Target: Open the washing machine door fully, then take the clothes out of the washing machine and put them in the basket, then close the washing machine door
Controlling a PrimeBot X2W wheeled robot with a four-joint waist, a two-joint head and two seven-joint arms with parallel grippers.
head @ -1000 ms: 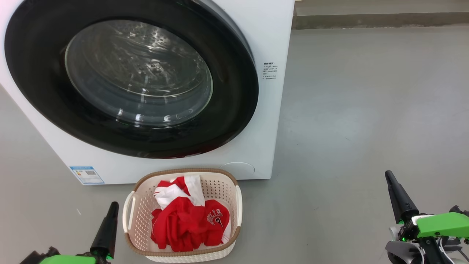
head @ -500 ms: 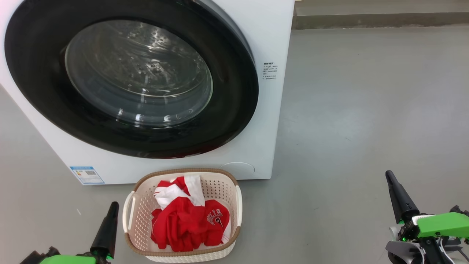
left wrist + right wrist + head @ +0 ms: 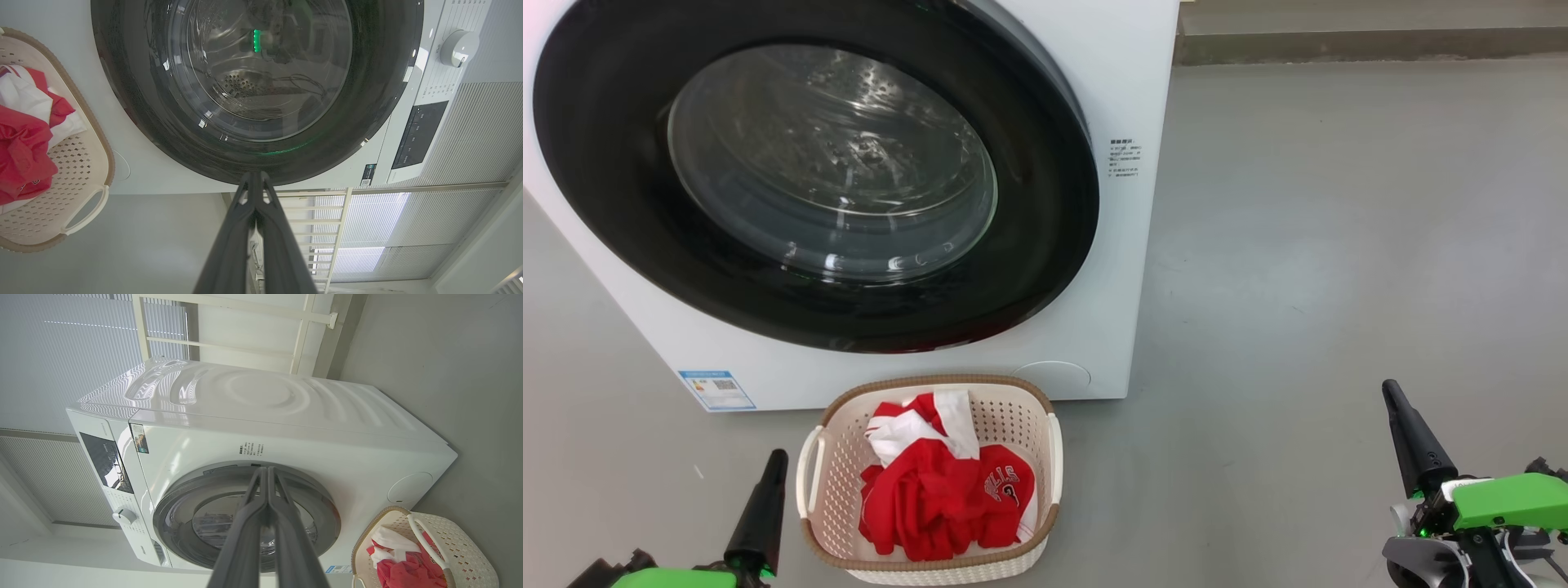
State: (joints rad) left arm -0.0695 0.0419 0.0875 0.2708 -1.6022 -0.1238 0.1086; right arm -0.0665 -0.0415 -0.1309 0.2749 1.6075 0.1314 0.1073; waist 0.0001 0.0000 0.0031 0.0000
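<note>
A: Status at that frame?

B: Looked all but done; the clothes (image 3: 943, 494) (red with white trim) lay bunched inside the basket (image 3: 935, 380); the basket sat on the floor (image 3: 1339, 245) just in front of the washing machine (image 3: 1123, 82), below the door.

A: Door?

B: The washing machine door (image 3: 1045, 245) sat flush against the front in the head and right wrist views; I judged it closed, though no latch was visible.

A: Anything left in the drum?

B: Through the glass in the left wrist view only bare perforated steel showed; no red; I couldn't make out any grey cloth in any view.

A: Grippers?

B: Left gripper (image 3: 778, 459) was low, near the basket's left side and apart from it; fingers pressed together, nothing held. Right gripper (image 3: 1390, 392) was well off to the right over bare floor; also pinched together, empty.

A: Left to do?

B: Nothing obvious; at most a check that the door had latched.
</note>
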